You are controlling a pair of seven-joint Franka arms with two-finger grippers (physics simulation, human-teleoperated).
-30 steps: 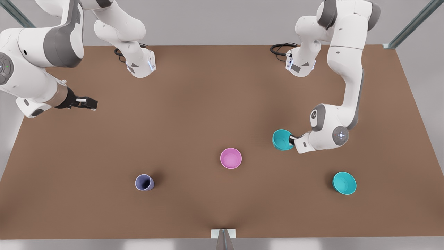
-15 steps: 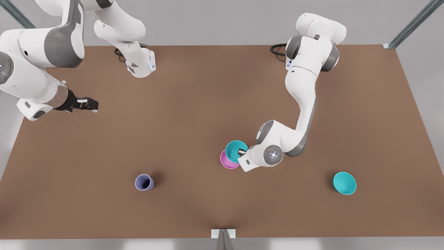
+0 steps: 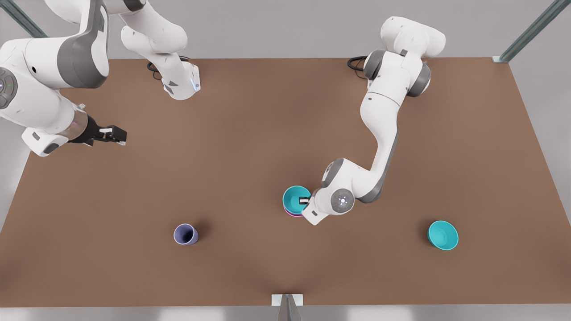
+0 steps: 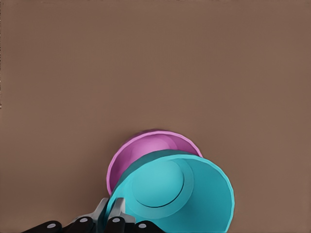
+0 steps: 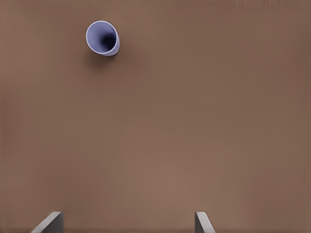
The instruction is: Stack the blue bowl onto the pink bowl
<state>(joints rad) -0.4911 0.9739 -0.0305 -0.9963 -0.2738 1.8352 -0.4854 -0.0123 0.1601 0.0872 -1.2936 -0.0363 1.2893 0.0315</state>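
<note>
Brown table (image 3: pixel 250 133): left end effector (image 3: pixel 306 199) grips blue bowl (image 3: pixel 295 200) over pink bowl (image 4: pixel 146 148).

The blue bowl (image 3: pixel 295 199), a small round turquoise one, sits just below the centre of the front view, directly over the pink bowl (image 3: pixel 292 214) and covering nearly all of it. Only a thin magenta sliver shows along its lower edge. In the left wrist view the blue bowl (image 4: pixel 180 194) tilts over the pink bowl (image 4: pixel 146 148), mouth open.
</note>
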